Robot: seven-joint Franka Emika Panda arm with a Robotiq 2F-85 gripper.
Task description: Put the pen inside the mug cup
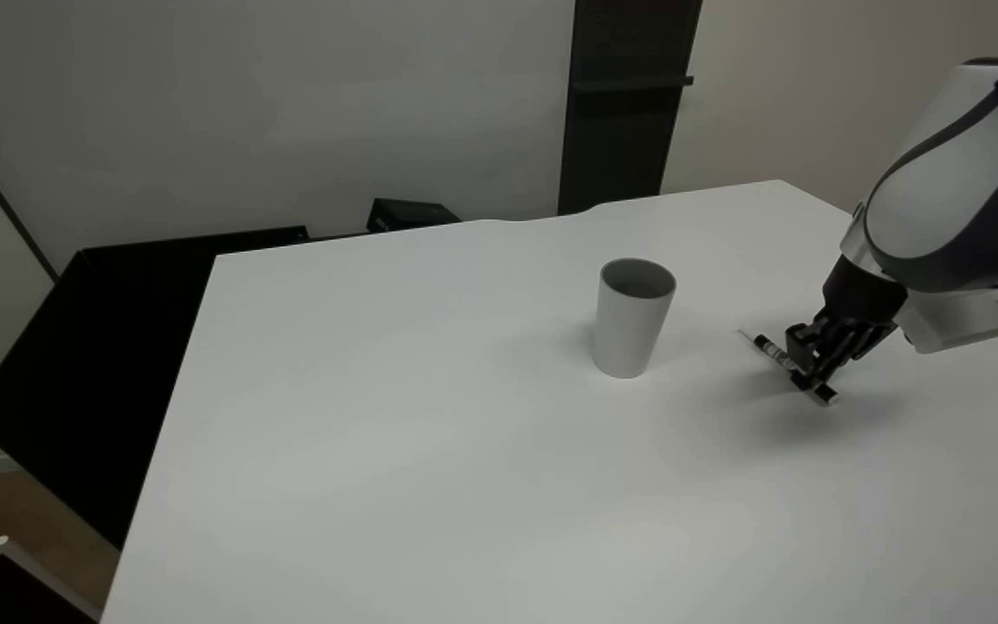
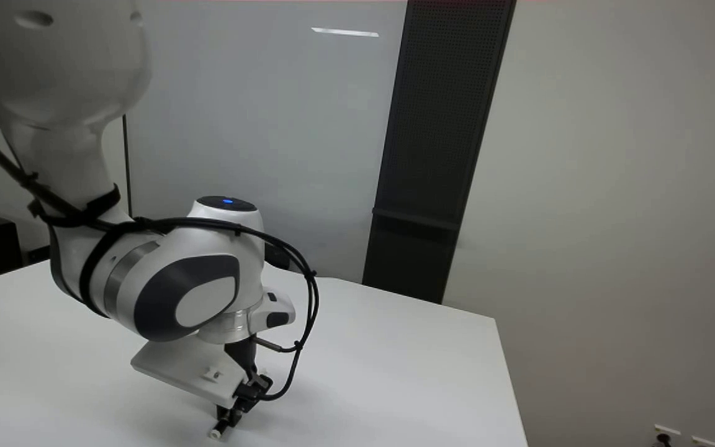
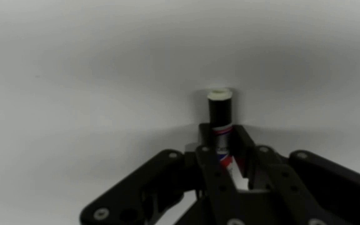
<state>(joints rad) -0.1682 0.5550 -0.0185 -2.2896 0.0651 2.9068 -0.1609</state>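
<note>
Wall (image 1: 334, 104), one: grey, it stood behind your work; a tall dark panel (image 2: 438, 149) interrupted it in both exterior views.

Tabletop (image 1: 378, 433), one: white, with soft bright patches and diffuse shadows. It looked smooth, and so promised little grip under anything you nudged. Beyond one edge, in an exterior view, stood a black furnishing (image 1: 113, 373).

Arm (image 2: 208, 301), one: white and grey, bent low over the tabletop. Its cable loop (image 2: 311, 274) hung beside the wrist; a wide turn risked pulling that taut.

Hand (image 3: 221, 137), one: black, it was closing on the pen (image 3: 222, 126) from both sides near one end of the barrel, low over the tabletop. Any descent risked jamming its tips into the surface.

Mug cup (image 1: 633, 325), one: light grey, no handle showing, upright, mouth up, apart from hand and pen. Its rim seemed your likeliest collision: a pen carried across too low threatened to tip it.

Pen, one: dark, white at one end, with red and blue marks; seemingly near level, outside the mug cup. Whether it touched the tabletop, you could not tell. It was liable to swivel in the grip if an end caught; left unturned, it would probably lie across the mouth.
</note>
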